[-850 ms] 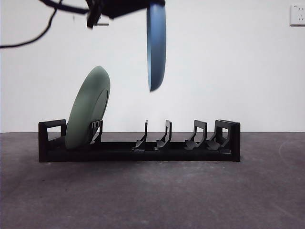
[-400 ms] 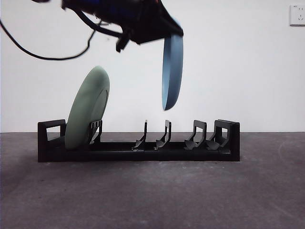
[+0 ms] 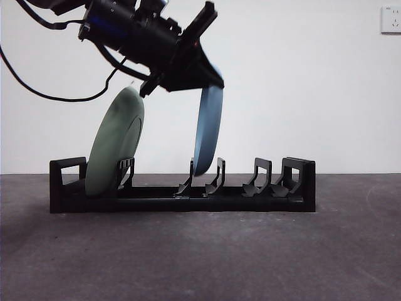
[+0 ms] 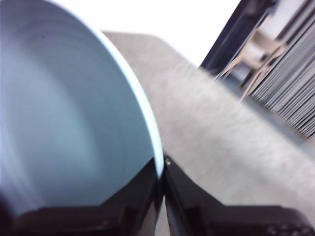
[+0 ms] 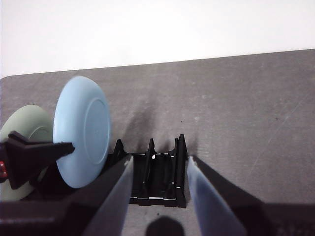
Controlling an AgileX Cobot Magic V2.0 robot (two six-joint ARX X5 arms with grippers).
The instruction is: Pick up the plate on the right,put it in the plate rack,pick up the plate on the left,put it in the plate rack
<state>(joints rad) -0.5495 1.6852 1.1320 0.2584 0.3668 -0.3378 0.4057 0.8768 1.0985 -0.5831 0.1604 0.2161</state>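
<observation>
The black plate rack stands across the middle of the table. A green plate leans in its left end slot. My left gripper comes in from the upper left, shut on the top rim of a blue plate. That plate hangs on edge, its lower rim down between two middle dividers. In the left wrist view the black jaws pinch the blue plate at its rim. My right gripper stands open and back from the rack, looking at the blue plate and green plate.
A white wall stands behind the grey table, with a socket at the top right. Black cables hang from the left arm. The rack's right-hand dividers hold nothing.
The left arm has come down with the blue plate. The plate's lower rim has dropped from well above the rack to between the middle dividers.
</observation>
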